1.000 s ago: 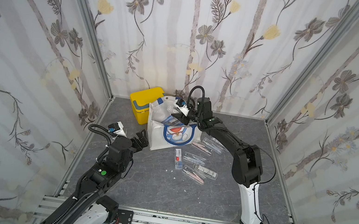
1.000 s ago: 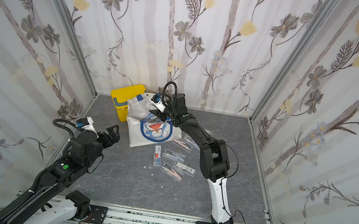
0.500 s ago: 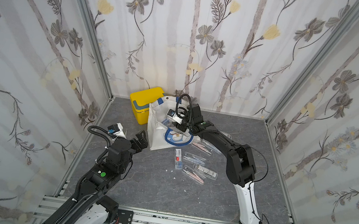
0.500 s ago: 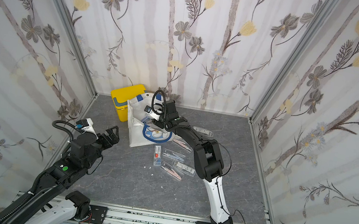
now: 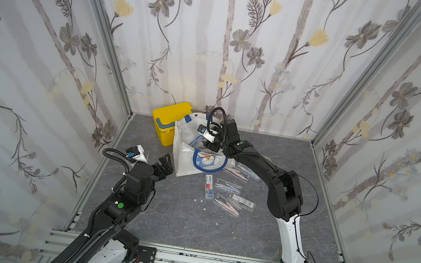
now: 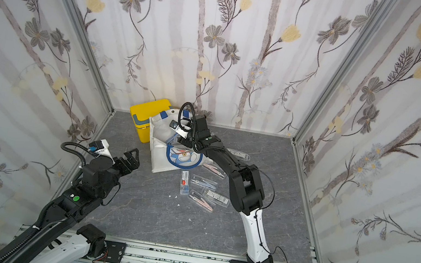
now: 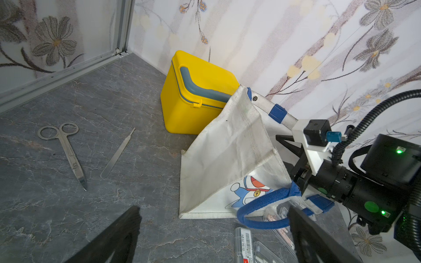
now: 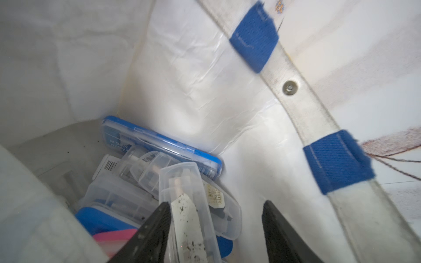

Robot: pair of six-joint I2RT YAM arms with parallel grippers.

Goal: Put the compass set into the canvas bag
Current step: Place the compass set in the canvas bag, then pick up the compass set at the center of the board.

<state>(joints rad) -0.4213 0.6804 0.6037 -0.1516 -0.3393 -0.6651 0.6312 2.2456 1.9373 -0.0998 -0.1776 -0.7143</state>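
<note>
Fingers (image 8: 157, 224) of the right gripper (image 8: 216, 203) stand parted inside the canvas bag (image 8: 193, 79), one touching a compass set (image 8: 180, 175); left gripper (image 7: 214, 208) gapes empty; one bag; at least six sets (image 5: 227, 186) outside.

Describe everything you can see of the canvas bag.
The canvas bag is a white, boxy fabric tote, creased and slightly soiled, standing open-mouthed on the grey tabletop. Blue handles are stitched to its rim, which carries a metal snap; the front shows a cartoon cat, with a blue handle hanging over it. One corner seems to touch the yellow box behind it. The right end effector, jaws apart, reaches inside, above clear and blue plastic cases piled at the bottom.
</note>
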